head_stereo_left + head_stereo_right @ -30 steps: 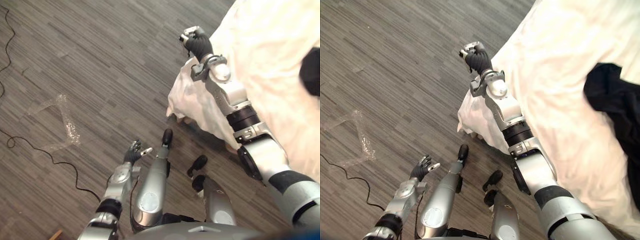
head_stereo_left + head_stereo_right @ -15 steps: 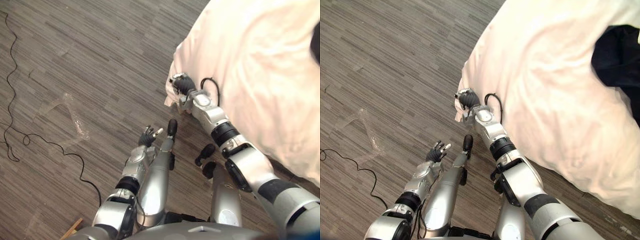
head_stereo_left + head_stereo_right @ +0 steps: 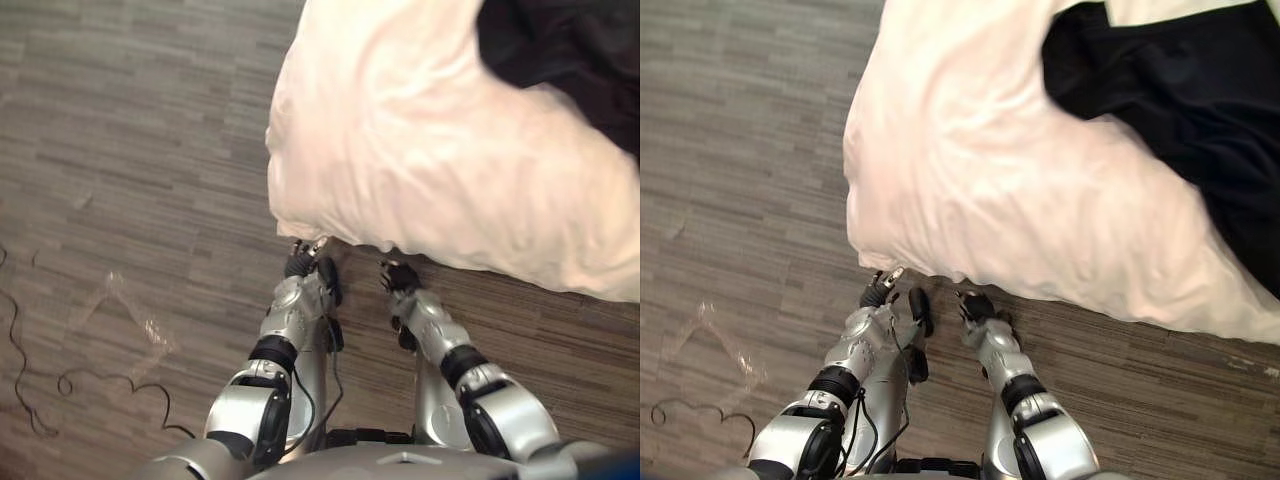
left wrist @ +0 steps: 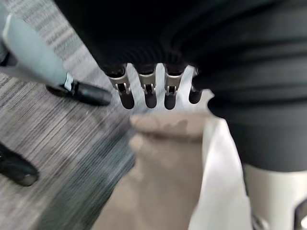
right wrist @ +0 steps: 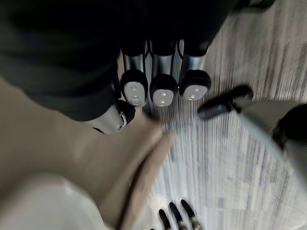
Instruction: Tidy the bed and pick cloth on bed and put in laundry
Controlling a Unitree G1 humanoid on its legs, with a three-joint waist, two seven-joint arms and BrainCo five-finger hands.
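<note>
A bed under a white duvet (image 3: 420, 150) takes up the upper right, and its corner hangs over the floor just ahead of me. A dark cloth (image 3: 1180, 100) lies on the duvet at the far right. My left hand (image 3: 303, 260) hovers just under the duvet's near edge with its fingers (image 4: 146, 91) straight and nothing in them. My right hand (image 3: 400, 276) is beside it, a little lower, its fingers (image 5: 163, 88) curled with nothing in them. Both hands are far from the dark cloth.
Grey wood-plank floor (image 3: 120, 150) lies to the left and below. A crumpled piece of clear plastic (image 3: 130, 310) rests on it at the lower left. The bed's beige base (image 4: 163, 163) shows under the white sheet close to both hands.
The camera has swung toward the bed. My right arm has dropped from the duvet's corner to just below its edge. My left hand has come up beside it.
</note>
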